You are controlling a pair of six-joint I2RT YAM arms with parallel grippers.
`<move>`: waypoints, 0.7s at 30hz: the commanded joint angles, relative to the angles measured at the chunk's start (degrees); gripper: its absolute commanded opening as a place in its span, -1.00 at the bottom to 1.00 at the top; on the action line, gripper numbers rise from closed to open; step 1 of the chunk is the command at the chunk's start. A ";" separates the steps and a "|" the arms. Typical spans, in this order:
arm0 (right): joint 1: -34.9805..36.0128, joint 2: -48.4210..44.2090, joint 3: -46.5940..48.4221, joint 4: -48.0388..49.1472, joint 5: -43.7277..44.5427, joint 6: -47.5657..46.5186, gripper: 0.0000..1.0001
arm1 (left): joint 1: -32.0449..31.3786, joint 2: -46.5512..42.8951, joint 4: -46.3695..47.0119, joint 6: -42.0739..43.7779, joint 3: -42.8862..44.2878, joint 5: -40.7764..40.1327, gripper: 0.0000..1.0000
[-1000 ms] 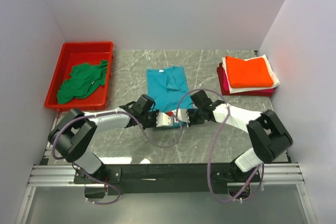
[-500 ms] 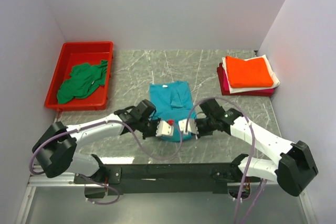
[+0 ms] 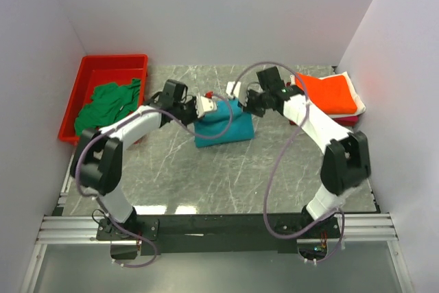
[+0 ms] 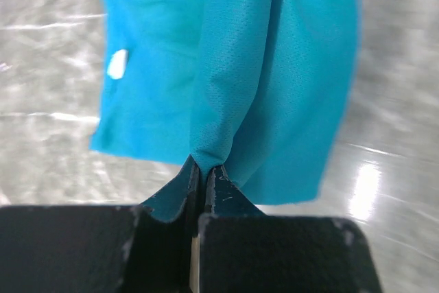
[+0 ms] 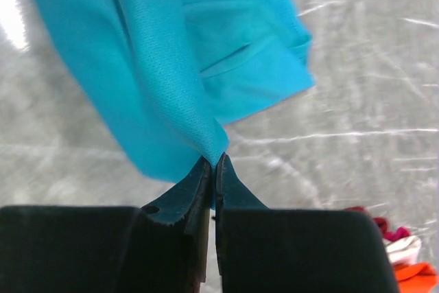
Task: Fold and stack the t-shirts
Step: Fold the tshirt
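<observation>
Marble table (image 3: 206, 183), closed in by walls on the left, far and right sides. At its far left stands the red bin (image 3: 113, 58). The bin holds a crumpled dark green t-shirt (image 3: 106, 104), not yet folded.

At mid-table lies the teal t-shirt (image 3: 223, 128), part of it on the marble and one edge lifted above it. We read this as the fold in progress, the raised edge being carried over the resting half.

At the far right sits the stack of folded t-shirts (image 3: 328, 94) (orange on top, white and magenta beneath), close against the right wall.

The left gripper (image 4: 203, 173) and right gripper (image 5: 215, 164) each have their fingers clamped together on a pinch of teal cloth.

The next move, we judge, calls for lowering both corners evenly so the edges meet, then letting go. Open marble lies near and to the right of the shirt. The stack leaves little room beside the wall.
</observation>
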 commanded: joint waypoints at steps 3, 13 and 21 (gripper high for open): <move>-1.05 9.37 10.91 4.81 4.58 6.61 -1.00 | 4.29 7.34 4.35 -1.17 7.54 1.37 -0.99; -1.67 23.52 22.07 10.88 13.02 13.20 -1.00 | 6.84 19.73 10.24 -5.83 18.27 -1.80 -0.99; -2.81 25.89 24.43 17.39 15.49 16.19 -1.00 | 8.16 22.80 18.52 -9.09 21.67 -2.23 -0.99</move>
